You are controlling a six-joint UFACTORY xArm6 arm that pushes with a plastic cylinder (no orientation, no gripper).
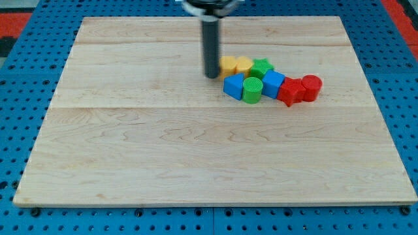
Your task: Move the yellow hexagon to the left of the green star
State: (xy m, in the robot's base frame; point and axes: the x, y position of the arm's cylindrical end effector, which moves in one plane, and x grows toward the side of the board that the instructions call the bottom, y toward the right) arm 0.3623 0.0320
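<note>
**Eight blocks bunched right of centre, my tip at the yellow end**

Two yellow blocks lie side by side at the view's left end of the cluster. The leftmost, the yellow hexagon (228, 64), has my tip (211, 76) right against its left side; whether they truly touch I cannot tell, since the rod hides that edge. The second yellow block (243, 64) sits touching it on the right, its exact shape too small to make out. Just right of that pair is the green star (262, 67), so the hexagon is on the star's left with the other yellow block between them.

Below the yellows, toward the view's bottom, a blue block (232, 86) lies beside a green cylinder (252, 89), and a blue cube (273, 83) follows to the right under the star. Further right are a red block (290, 91) of unclear shape and a red cylinder (311, 87) at the cluster's right end.

All of them rest on the pale wooden bench (163, 150), in its upper right part. There is no hand here: the arm ends in a plain dark rod, standing upright from the view's top, so there is nothing to call wide, narrow or holding.
</note>
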